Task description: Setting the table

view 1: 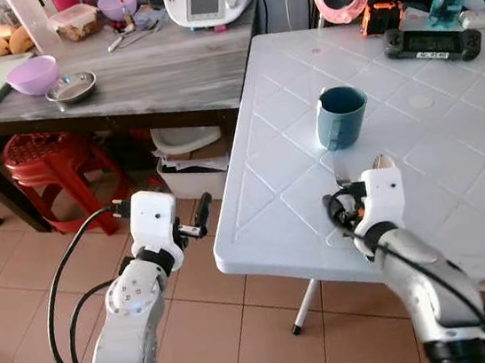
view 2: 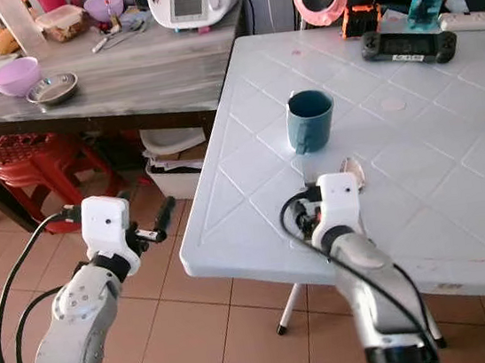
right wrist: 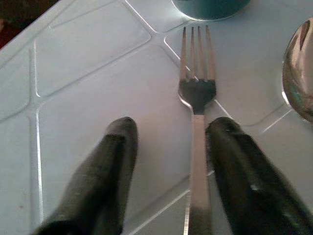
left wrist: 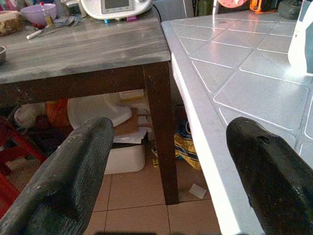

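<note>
The fork (right wrist: pixel 196 103) lies flat between the right end effector's (right wrist: pixel 168 161) spread fingers, released; spoon (right wrist: pixel 299 73) beside it, mug (view 1: pixel 340 117) just ahead. Left end effector (left wrist: pixel 166 166) wide, idle off the table (view 1: pixel 456 171).

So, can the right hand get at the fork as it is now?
Probably yes. The right hand is open on the white table, the fork lies between its fingers, close by one of them, and nothing covers it. The spoon lies beside it, apart.

Steel fork (right wrist: pixel 195 93) flat on white table (view 1: pixel 452 145), tines toward upright teal mug (view 1: pixel 341 116), spoon (right wrist: pixel 299 73) beside.
</note>
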`<state>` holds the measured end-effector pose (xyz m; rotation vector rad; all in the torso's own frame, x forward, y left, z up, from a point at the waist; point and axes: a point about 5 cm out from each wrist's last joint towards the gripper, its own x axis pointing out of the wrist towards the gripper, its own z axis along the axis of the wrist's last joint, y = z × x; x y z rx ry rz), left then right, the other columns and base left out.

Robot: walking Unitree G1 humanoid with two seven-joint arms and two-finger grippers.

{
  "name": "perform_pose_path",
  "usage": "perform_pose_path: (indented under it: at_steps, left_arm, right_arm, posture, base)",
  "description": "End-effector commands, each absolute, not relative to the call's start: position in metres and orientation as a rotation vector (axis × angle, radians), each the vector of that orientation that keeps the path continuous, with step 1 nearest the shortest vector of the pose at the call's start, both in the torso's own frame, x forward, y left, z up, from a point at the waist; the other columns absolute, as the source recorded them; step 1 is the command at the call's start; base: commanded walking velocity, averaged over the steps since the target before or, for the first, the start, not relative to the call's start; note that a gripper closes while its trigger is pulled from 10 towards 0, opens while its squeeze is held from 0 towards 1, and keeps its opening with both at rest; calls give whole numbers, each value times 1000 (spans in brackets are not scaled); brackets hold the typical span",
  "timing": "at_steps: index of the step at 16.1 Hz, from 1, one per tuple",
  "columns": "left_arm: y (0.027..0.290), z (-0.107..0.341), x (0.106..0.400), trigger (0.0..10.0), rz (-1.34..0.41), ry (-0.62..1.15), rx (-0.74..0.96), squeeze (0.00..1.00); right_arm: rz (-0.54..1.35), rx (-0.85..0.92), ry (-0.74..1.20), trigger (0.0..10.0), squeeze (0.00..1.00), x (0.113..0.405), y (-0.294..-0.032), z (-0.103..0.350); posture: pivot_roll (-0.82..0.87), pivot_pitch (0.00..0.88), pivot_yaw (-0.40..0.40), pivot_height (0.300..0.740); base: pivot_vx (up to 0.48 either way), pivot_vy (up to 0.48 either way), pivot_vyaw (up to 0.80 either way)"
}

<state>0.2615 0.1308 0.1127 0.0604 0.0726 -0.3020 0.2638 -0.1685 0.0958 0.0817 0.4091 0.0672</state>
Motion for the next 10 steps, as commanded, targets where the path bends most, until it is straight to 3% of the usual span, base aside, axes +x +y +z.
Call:
perform_pose_path:
  at_steps: [1,10]
  left_arm:
    - [133,115,262,10000,-309,75,74,0]
    - [131,110,262,10000,-332,121,82,0]
  right_arm:
    - [42,91,530,78,0,259,-177,77]
    - [80,-3,664,0,0,257,-191,65]
  posture:
    - [-45,9,90,740]
    - [-47,6,89,740]
  base:
    - [0,0,0]
    - [0,0,0]
